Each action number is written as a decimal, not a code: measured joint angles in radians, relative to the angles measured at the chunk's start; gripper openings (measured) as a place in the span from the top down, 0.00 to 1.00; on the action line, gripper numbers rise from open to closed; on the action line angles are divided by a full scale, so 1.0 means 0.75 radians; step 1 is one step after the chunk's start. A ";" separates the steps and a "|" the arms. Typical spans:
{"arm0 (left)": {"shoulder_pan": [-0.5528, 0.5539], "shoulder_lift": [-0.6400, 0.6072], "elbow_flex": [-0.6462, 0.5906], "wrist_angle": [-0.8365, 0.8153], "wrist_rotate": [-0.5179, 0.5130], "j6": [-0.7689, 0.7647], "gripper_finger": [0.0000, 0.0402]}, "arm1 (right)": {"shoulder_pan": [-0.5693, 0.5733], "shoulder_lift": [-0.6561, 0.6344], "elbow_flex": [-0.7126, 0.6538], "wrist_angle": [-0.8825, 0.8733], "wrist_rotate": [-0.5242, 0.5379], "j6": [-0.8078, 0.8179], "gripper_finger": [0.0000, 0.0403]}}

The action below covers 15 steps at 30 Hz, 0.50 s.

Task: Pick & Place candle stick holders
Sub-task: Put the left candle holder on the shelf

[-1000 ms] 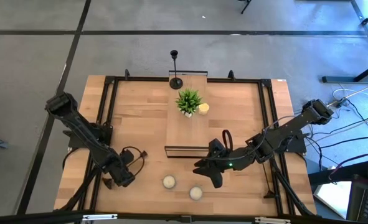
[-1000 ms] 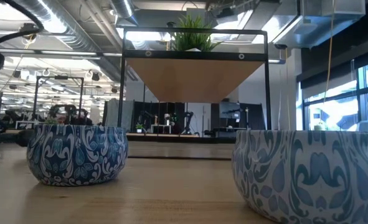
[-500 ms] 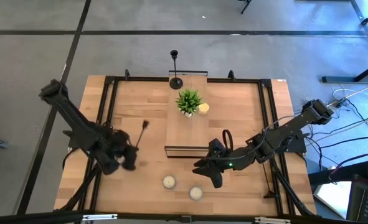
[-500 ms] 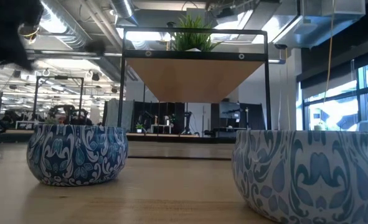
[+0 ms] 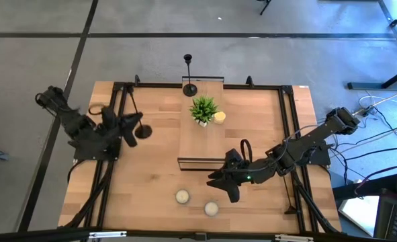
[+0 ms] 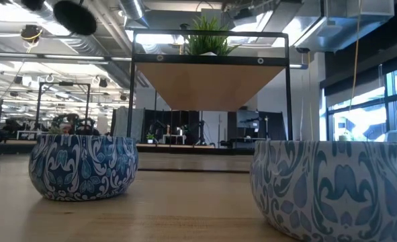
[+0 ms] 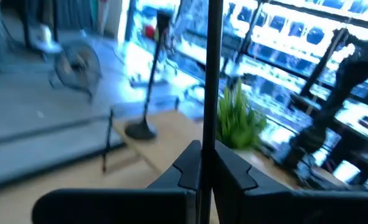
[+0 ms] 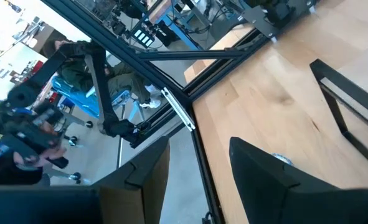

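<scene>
Overhead: table (image 5: 151, 175), then shelf (image 5: 201, 144) with one holder (image 5: 189, 75) at its far edge. Left gripper (image 5: 121, 124) clamps a second holder (image 5: 136, 121) aloft, not yet placed. Right gripper (image 5: 218, 181) waits parted near candles (image 5: 182, 196).

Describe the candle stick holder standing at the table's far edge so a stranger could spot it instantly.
Start at the wooden riser shelf in the table's middle, with the green plant. At its far end stands a thin black candle stick holder, upright on a round base, matching the one held in the left gripper.
</scene>
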 joint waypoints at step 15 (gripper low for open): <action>0.712 0.044 0.002 0.846 1.038 1.104 0.97 | 0.000 0.000 0.000 0.070 0.019 -0.080 0.57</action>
